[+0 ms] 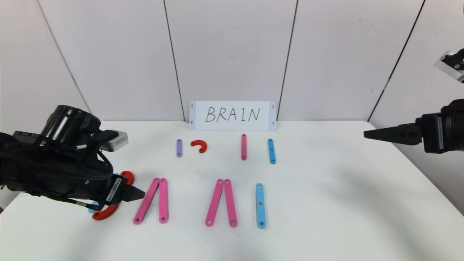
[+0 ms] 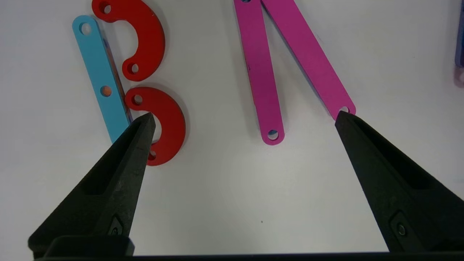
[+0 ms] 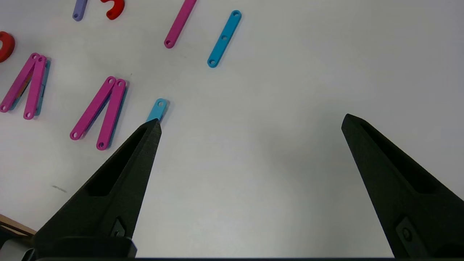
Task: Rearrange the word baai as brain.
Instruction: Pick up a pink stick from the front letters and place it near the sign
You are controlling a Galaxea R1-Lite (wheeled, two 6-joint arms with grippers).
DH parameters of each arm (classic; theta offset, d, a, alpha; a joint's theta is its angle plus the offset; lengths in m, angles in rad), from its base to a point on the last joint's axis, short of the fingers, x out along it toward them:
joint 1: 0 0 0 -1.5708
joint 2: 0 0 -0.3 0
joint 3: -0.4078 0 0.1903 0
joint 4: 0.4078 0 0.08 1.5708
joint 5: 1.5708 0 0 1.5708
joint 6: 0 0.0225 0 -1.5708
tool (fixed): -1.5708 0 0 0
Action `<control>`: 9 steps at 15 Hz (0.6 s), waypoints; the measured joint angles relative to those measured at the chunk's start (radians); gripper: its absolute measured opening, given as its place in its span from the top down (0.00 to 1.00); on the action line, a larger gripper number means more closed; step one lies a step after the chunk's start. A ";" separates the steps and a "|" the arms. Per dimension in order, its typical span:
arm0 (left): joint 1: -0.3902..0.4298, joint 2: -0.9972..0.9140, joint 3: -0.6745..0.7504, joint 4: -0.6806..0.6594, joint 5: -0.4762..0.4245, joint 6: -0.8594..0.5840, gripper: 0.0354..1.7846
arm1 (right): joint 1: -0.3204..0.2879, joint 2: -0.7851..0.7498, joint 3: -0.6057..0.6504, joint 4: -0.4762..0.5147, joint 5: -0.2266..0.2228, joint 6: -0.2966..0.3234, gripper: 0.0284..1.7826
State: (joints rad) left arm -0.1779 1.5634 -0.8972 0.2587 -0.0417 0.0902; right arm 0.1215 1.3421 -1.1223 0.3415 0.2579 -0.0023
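The word baai lies in the front row of the table. Its B, a blue strip (image 2: 101, 76) with two red half-rings (image 2: 145, 36), (image 2: 170, 123), is partly hidden by my left arm in the head view. Two pairs of pink strips (image 1: 152, 199), (image 1: 221, 203) come after it, then a single blue strip (image 1: 260, 205). My left gripper (image 2: 245, 116) hovers open between the B and the first pink pair (image 2: 261, 72), holding nothing. At the far right, my right gripper (image 3: 252, 120) hangs open and empty above bare table.
A white card (image 1: 232, 116) reading BRAIN leans on the back wall. In front of it lie a purple strip (image 1: 179, 148), a red half-ring (image 1: 199, 145), a pink strip (image 1: 243, 146) and a blue strip (image 1: 271, 151). Wall panels close off the table's back.
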 joint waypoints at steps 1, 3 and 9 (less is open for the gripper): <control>0.000 0.015 0.013 -0.022 -0.001 -0.003 0.03 | -0.003 0.013 -0.005 -0.003 0.007 -0.001 0.02; -0.001 0.047 0.030 -0.047 0.000 -0.012 0.03 | -0.005 0.043 -0.011 -0.010 0.046 -0.004 0.02; 0.000 0.133 0.086 -0.174 0.000 -0.020 0.03 | 0.003 0.152 0.001 -0.122 0.092 -0.004 0.02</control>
State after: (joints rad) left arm -0.1779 1.6962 -0.8111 0.0851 -0.0421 0.0700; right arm 0.1249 1.4943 -1.1209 0.2198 0.3500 -0.0066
